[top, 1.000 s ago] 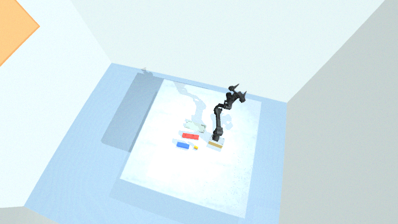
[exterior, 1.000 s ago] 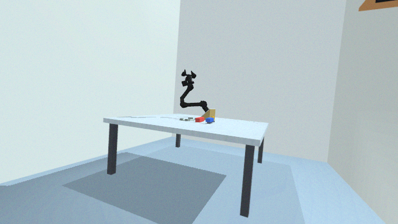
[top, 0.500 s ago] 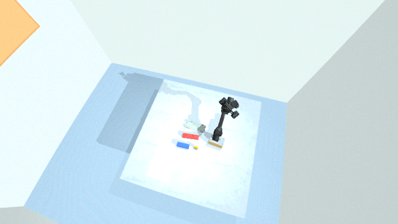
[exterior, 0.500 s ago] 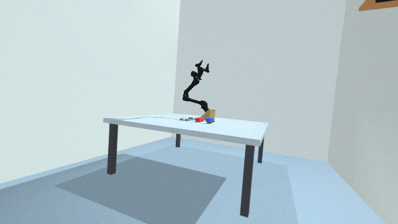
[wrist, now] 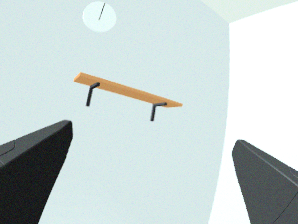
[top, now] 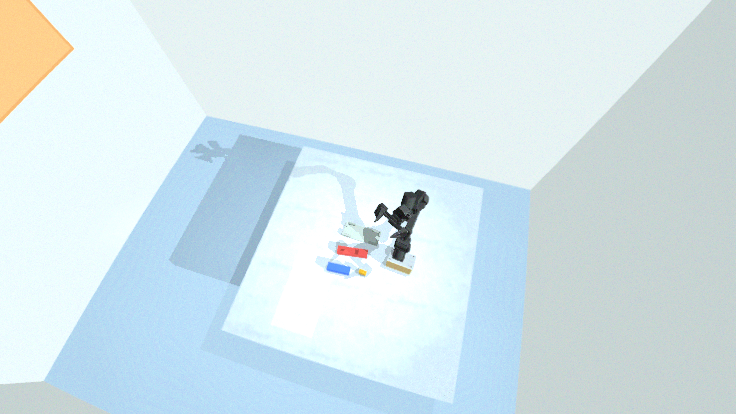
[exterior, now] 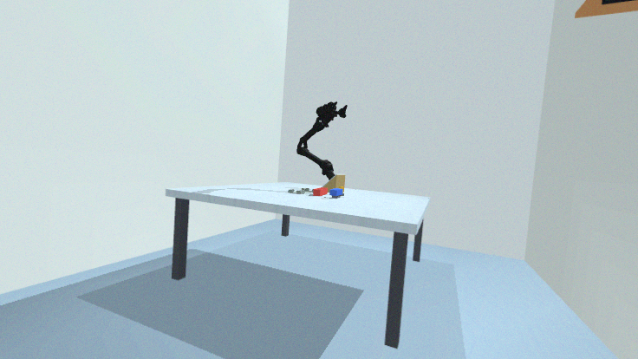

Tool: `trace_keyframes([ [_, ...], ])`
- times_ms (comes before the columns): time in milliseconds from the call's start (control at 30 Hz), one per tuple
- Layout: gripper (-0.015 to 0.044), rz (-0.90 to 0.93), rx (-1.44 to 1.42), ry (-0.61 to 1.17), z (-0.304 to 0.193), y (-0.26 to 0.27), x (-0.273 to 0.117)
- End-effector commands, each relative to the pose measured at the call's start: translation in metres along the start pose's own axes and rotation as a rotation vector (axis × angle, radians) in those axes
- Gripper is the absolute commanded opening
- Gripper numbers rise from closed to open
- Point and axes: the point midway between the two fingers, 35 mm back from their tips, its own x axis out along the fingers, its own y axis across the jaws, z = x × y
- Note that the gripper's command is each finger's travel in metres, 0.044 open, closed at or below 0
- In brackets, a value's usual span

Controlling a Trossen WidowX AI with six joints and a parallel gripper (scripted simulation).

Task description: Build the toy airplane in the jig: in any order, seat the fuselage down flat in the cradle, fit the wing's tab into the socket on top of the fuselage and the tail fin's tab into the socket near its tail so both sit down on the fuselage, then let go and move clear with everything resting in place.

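The red fuselage lies on the table beside the pale grey-green jig, outside it. Dark spots show on the fuselage's top. The blue wing lies on the far side of the fuselage from the jig. The small orange tail fin lies near one end of the wing. The parts' tabs are too small to make out. My gripper is open and empty, high above the table and pointing away from the parts.
The arm stands on a tan and white base block beside the parts on the white table. The wrist view shows a wall with an orange shelf and a pale round disc.
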Motion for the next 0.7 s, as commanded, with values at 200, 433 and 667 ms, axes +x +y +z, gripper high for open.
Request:
trace_keyframes([
  [200,0.044,-0.243,0.187,0.556,-0.153,-0.069,0.034],
  [433,0.044,-0.447,0.342,0.969,-0.26,-0.108,0.005],
  [667,0.044,-0.666,0.483,1.397,-0.349,-0.133,-0.06],
])
